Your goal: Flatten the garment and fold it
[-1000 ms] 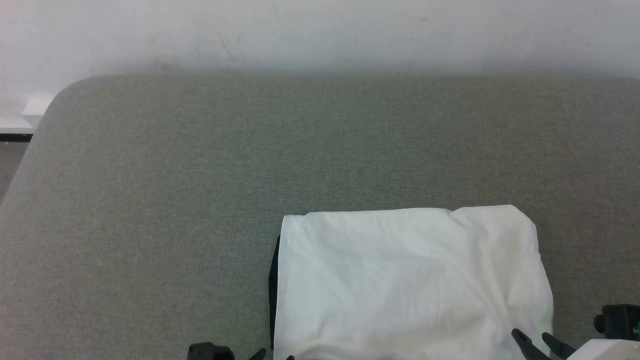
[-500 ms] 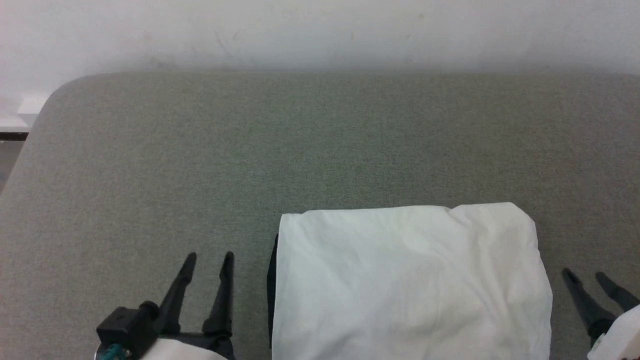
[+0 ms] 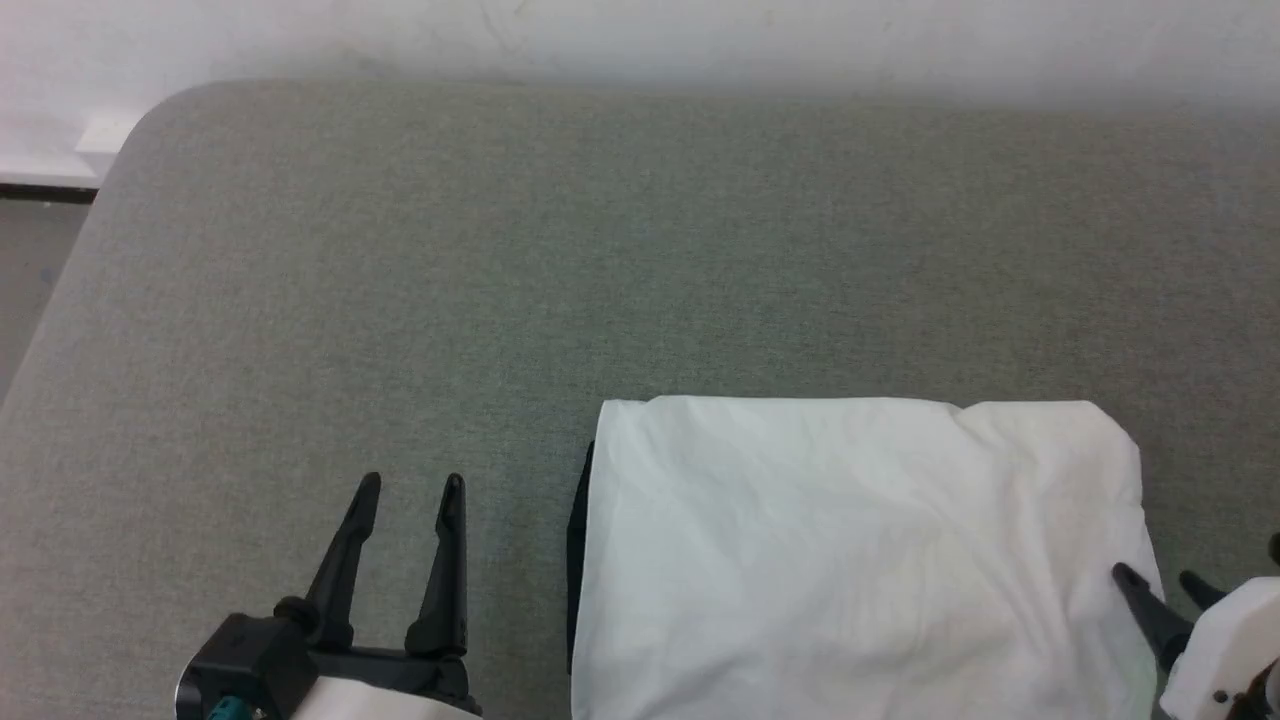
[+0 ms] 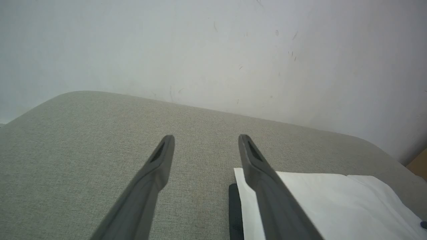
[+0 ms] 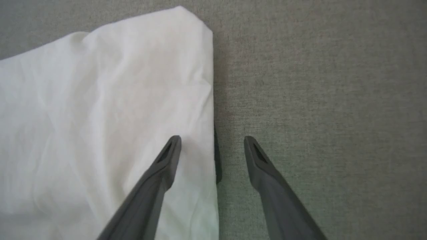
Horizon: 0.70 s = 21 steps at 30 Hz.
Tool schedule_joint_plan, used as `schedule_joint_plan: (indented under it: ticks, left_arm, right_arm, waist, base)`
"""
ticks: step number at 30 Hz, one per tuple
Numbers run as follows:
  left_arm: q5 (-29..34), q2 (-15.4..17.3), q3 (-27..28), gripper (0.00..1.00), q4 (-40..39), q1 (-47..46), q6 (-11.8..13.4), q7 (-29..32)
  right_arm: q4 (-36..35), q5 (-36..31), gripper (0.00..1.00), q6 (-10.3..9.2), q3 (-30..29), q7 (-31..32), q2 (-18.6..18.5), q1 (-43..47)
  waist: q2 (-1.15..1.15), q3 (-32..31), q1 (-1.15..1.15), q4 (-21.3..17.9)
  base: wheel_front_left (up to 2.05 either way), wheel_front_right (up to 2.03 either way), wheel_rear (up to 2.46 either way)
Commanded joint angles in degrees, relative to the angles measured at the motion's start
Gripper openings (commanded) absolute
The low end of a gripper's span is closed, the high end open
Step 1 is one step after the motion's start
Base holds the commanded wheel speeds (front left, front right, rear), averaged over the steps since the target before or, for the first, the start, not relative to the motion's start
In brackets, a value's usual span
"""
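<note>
On the grey tabletop (image 3: pixel 400 250), head view, the garment (image 3: pixel 850 560) lies folded, with the left pincer (image 3: pixel 412 482) released beside it. Left wrist view: nothing held. Right wrist view: the right pincer (image 5: pixel 212 137) gapes astride its edge. Folding seems done; next, the arms should lift clear.

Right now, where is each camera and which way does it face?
Head view: on the head, facing forward and down at the garment on the grey surface; left pincer and right pincer below.
Left wrist view: on that wrist, facing past its fingers towards the wall.
Right wrist view: on that wrist, facing down past its fingers at the garment's edge.
All three share the garment.
</note>
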Motion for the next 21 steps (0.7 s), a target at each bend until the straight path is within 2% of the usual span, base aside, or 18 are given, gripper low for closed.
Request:
schedule_joint_plan:
  ticks: [1,12,13,14,15,21]
  left_arm:
    - [0.4,0.3,0.0,1.0,-0.2,-0.9,0.1,-0.1]
    - [0.1,0.6,-0.6,1.0,-0.4,-1.4,0.0,0.9]
    - [0.1,0.7,-0.6,1.0,-0.5,-1.5,0.0,1.0]
    - [0.1,0.8,-0.6,1.0,-0.6,-1.6,0.0,1.1]
    - [0.0,0.8,-0.5,1.0,-0.6,-1.6,0.0,1.2]
    - [-0.6,1.1,-0.3,1.0,-0.7,-1.2,0.3,1.6]
  right_arm:
    - [0.8,0.4,1.0,-0.05,0.7,0.0,-0.2,-1.0]
    - [10.4,3.6,1.0,-0.05,7.4,1.7,-1.2,-2.8]
    - [11.3,4.1,0.5,-0.05,7.6,1.7,-1.2,-3.0]
    - [12.1,4.3,0.17,-0.05,7.7,1.4,-1.3,-3.2]
    - [12.9,4.3,0.0,-0.05,8.0,1.0,-1.5,-3.5]
    - [15.7,4.0,0.0,-0.05,7.4,-2.2,-2.2,-5.3]
  waist:
    - [0.0,1.0,-0.01,1.1]
    - [0.0,1.4,-0.01,2.6]
    - [0.0,1.5,-0.01,2.7]
    - [0.0,1.5,-0.01,2.7]
    - [0.0,1.5,-0.01,2.8]
    - [0.0,0.2,-0.01,2.3]
  base:
    - [0.0,0.0,0.0]
    - [0.0,0.0,0.0]
    - [0.0,0.0,0.0]
    - [0.0,0.0,0.0]
    - [0.0,0.0,0.0]
    - [0.0,0.0,0.0]
